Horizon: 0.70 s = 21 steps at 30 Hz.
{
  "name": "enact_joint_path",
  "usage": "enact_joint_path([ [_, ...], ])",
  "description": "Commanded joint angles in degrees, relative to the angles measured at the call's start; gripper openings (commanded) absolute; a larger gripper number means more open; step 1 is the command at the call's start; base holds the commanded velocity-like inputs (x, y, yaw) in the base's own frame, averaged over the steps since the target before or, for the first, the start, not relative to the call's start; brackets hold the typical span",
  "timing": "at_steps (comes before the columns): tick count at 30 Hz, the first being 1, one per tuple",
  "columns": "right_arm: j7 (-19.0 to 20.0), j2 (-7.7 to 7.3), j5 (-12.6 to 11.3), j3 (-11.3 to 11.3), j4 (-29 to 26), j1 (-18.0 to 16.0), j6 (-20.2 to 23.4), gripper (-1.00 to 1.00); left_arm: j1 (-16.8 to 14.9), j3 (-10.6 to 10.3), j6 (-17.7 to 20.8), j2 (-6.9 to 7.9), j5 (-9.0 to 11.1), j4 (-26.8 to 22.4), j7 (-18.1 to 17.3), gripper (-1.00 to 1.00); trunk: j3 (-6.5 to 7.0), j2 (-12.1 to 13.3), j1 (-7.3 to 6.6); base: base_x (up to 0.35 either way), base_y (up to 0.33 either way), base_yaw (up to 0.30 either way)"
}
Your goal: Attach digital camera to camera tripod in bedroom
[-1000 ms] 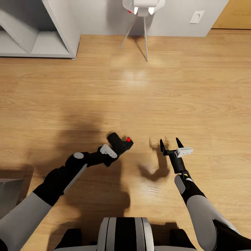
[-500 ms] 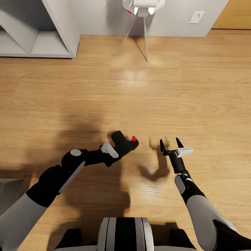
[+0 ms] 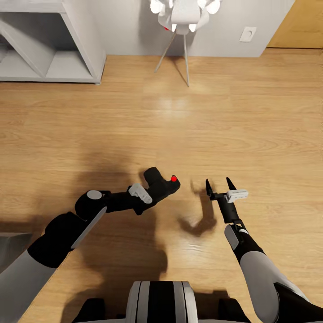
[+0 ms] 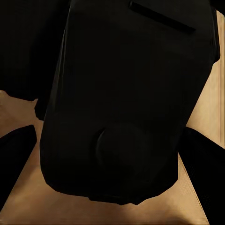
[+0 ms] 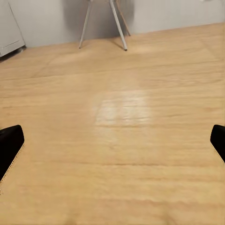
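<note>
Forward my left pincer (image 3: 157, 190) has crept, clenched on the camera (image 3: 160, 185) — right pincer (image 3: 220, 184) spread empty; no tripod ahead, just lamp (image 3: 183, 13).

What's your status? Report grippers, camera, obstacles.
Left gripper shut on digital camera, carried above the wood floor. Right gripper open, holding nothing. White lamp on thin legs ahead by the wall.
</note>
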Motion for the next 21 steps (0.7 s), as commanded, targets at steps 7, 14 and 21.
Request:
enact_joint_path([
  [7, 0.6, 0.04, -0.3, -0.3, 0.0, 0.0, 0.1, 1.00, 0.0, 0.0, 6.1, 1.77, 0.4, -2.6, -1.9, -1.00, 1.53, 0.1, -0.19, 0.000, 0.000, 0.000],
  [14, 0.7, 0.04, -0.3, -0.3, 0.0, 0.0, 0.2, 1.00, 0.0, 0.8, 8.9, 2.06, 0.4, -3.9, -2.6, -1.00, 3.01, 0.2, -0.37, 0.000, 0.000, 0.022],
  [21, 0.6, 0.04, -0.2, -0.2, 0.0, 0.0, 0.3, 1.00, 0.0, 1.7, 9.4, 2.10, 0.5, -5.4, -2.7, -1.00, 4.13, 0.3, -0.55, 0.000, 0.000, 0.104],
])
